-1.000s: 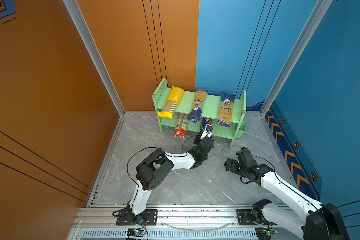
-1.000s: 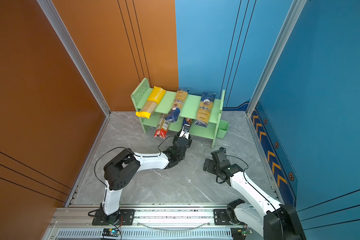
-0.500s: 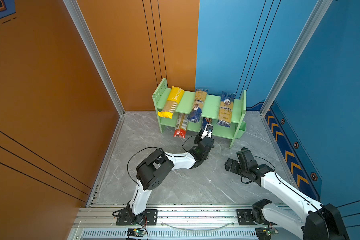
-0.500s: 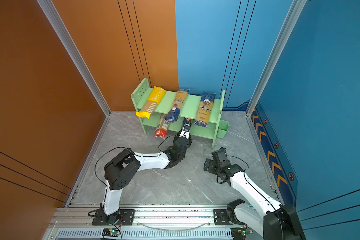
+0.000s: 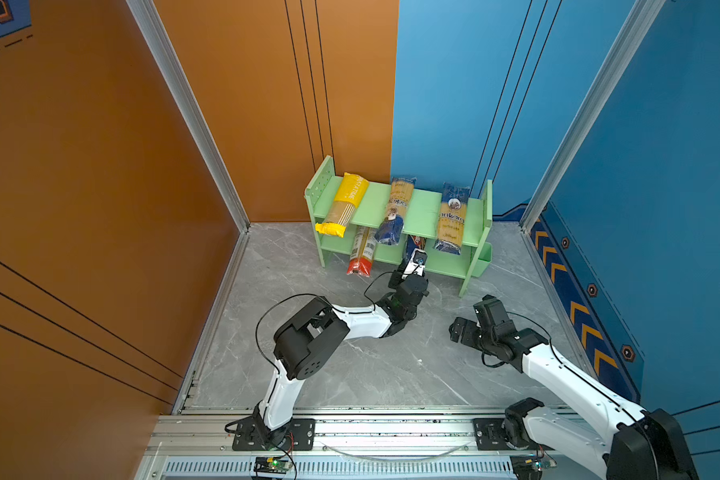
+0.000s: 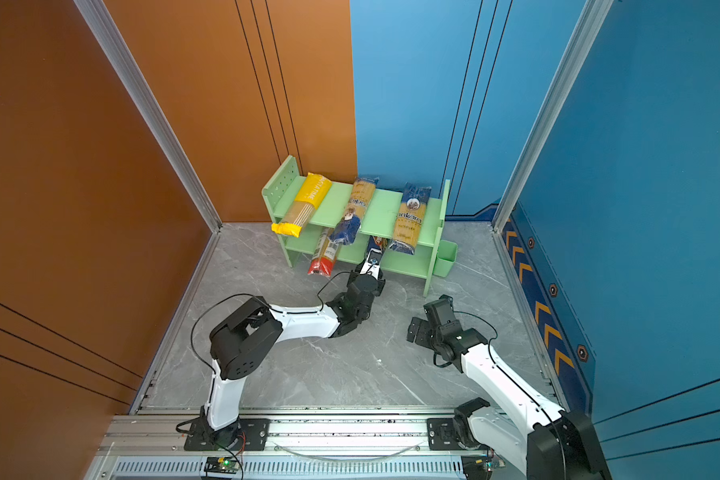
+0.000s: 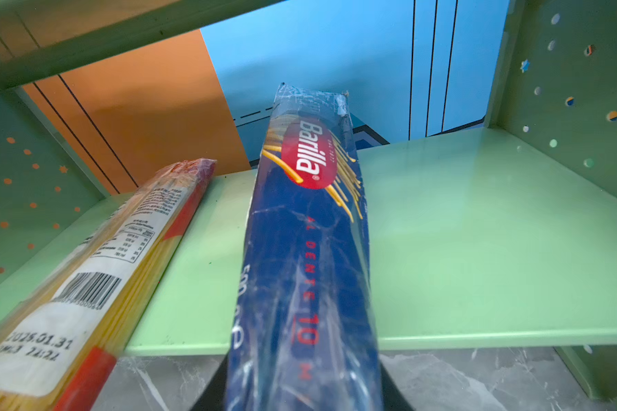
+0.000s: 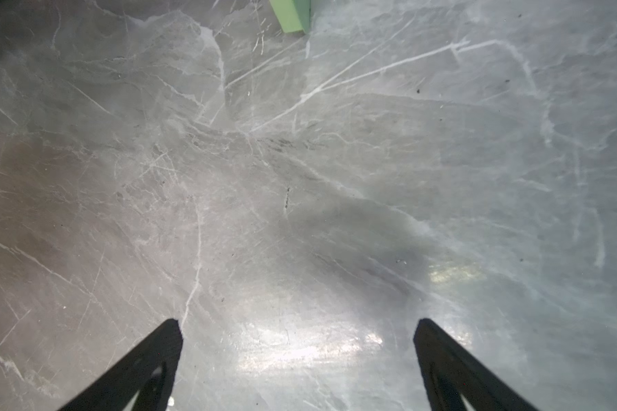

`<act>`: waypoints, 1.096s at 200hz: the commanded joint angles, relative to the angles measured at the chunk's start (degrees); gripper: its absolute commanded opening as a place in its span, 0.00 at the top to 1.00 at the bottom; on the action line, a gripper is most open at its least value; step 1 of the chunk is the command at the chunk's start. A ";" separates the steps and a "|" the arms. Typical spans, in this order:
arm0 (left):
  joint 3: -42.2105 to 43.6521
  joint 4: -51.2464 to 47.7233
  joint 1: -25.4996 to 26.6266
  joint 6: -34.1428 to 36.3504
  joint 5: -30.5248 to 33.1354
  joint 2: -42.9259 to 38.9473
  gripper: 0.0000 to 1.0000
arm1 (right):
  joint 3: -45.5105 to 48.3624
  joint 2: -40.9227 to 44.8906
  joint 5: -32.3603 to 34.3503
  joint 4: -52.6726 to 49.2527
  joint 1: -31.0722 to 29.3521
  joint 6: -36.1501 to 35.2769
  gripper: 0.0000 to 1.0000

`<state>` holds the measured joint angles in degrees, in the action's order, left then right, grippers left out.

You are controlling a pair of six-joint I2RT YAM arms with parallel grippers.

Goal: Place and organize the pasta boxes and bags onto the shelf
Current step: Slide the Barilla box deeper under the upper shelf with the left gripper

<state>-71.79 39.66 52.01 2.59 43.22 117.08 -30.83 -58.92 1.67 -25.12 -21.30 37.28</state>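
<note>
Shelf (image 5: 422,212), light green, two tiers, stands against the far wall with a small green bin (image 5: 481,259) on its right side.

Top tier: yellow pack (image 5: 344,205) at left, ankara pack (image 5: 395,212) in the middle, second ankara pack (image 5: 452,220) at right. All run near-to-far, and their near ends overhang the edge.

Lower tier: red-ended clear pack (image 7: 97,284) at left, its near end past the edge.

Left gripper (image 7: 301,391) is clamped on the near end of the Barilla pack (image 7: 307,231). The pack reaches over the lower tier, right of the red-ended pack and apart from it. Whether it rests on the board I cannot tell.

Right gripper (image 8: 298,323) has its jaws wide apart and empty, over the grey floor (image 8: 300,178) near the shelf's right leg.
</note>
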 commanded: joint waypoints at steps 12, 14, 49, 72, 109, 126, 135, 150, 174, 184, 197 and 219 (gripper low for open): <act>-1.93 10.15 -0.15 -0.34 0.64 -1.24 0.83 | 1.17 1.25 0.01 -2.21 0.47 -0.71 0.00; -1.95 10.15 -0.15 -0.34 0.70 -1.24 0.83 | 1.24 1.32 0.05 -2.23 0.51 -0.71 0.00; -2.13 10.15 0.12 0.06 1.18 -1.01 0.69 | 1.43 1.79 -0.05 -2.34 0.73 -0.72 0.00; -2.17 10.34 0.29 0.66 1.59 -1.03 0.66 | 1.56 1.94 -0.14 -2.29 0.81 -0.82 0.00; -2.26 10.87 0.55 1.49 1.65 -0.89 0.66 | 1.75 2.39 -0.18 -2.47 0.91 -0.80 0.00; -2.30 11.12 0.60 1.65 1.84 -0.79 0.66 | 1.87 2.73 -0.19 -2.65 1.00 -0.83 0.00; -2.22 11.31 0.64 1.76 1.85 -0.67 0.65 | 1.96 2.88 -0.18 -2.69 1.04 -0.84 0.00; -2.30 11.47 0.80 1.98 1.79 -0.69 0.64 | 1.92 3.14 -0.18 -2.82 1.16 -0.82 0.00; -2.30 11.85 0.88 2.31 2.04 -0.59 0.59 | 2.00 3.37 -0.25 -2.91 1.24 -0.95 0.00; -2.30 11.93 0.86 2.46 2.13 -0.53 0.59 | 2.01 3.37 -0.32 -2.91 1.34 -0.89 0.00; -2.22 12.13 0.90 2.52 2.19 -0.56 0.58 | 2.00 3.36 -0.27 -2.91 1.39 -0.89 0.00; -2.22 12.59 0.90 2.77 2.29 -0.43 0.56 | 2.00 3.43 -0.42 -2.91 1.43 -0.93 0.00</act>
<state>-71.79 42.44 52.56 4.73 43.31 117.51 -29.56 -56.23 1.61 -26.50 -20.23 37.26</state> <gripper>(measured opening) 0.427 0.993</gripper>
